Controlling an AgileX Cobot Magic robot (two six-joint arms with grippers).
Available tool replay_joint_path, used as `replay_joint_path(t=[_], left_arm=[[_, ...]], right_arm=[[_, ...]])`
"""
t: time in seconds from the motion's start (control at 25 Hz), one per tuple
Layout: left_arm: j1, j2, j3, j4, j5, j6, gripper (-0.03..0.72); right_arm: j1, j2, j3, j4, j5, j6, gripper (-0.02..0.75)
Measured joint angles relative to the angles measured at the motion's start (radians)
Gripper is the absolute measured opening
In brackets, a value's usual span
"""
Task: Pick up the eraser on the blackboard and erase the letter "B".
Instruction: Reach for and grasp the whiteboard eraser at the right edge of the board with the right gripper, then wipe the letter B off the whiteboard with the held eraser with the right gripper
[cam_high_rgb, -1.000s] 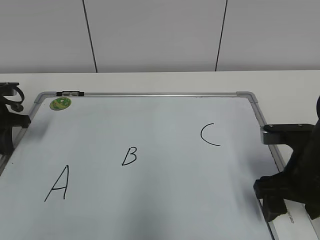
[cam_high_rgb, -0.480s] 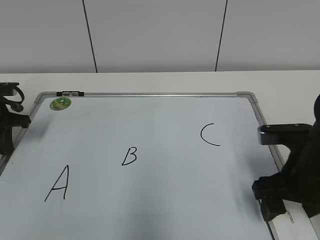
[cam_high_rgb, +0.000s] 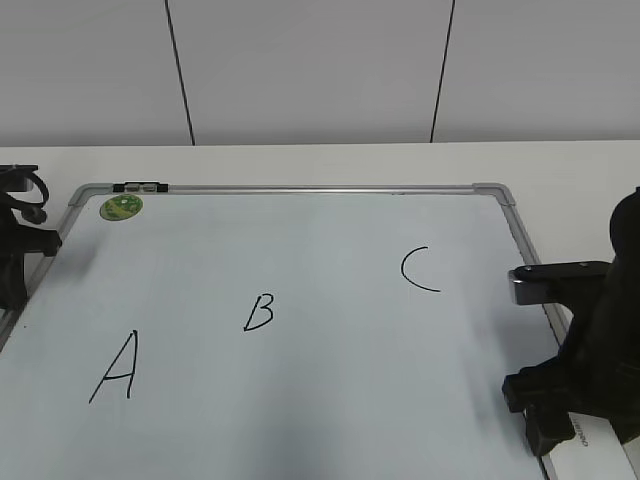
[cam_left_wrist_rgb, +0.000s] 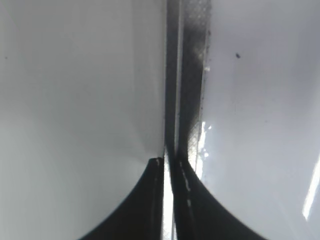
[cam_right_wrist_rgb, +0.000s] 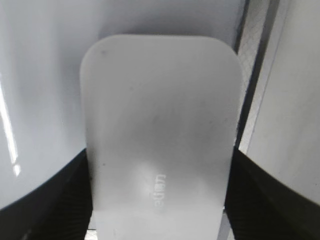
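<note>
Barely started: right gripper (cam_right_wrist_rgb: 157, 200) straddles the eraser (cam_right_wrist_rgb: 159, 135) at the board's (cam_high_rgb: 300, 400) near right, contact unclear. B (cam_high_rgb: 259, 312) is untouched. Left gripper (cam_left_wrist_rgb: 167, 172) is pressed together, idle.

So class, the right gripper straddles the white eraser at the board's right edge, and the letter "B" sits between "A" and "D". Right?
Not quite: the exterior view shows the letter "B" between "A" and "C". The right gripper does straddle the eraser at the whiteboard's right edge.
</note>
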Motion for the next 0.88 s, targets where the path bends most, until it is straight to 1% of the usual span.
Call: replay_joint_path(t=[0.12,0.52,0.68,0.88], left_arm=[[0.0,0.0,0.0,0.0,0.0,0.0,0.02],[0.0,0.0,0.0,-0.002,0.0,0.0,0.02],[0.0,0.0,0.0,-0.002,0.0,0.0,0.02],[0.0,0.0,0.0,-0.002,0.0,0.0,0.02]], right_arm=[[0.0,0.0,0.0,0.0,0.0,0.0,0.524],[0.0,0.001,-0.007,0.0,0.014,-0.002,0.521],[0.0,0.007,-0.103,0.0,0.111,-0.028,0.521],[0.0,0.065,-0.326,0.0,0.237,-0.069,0.521]])
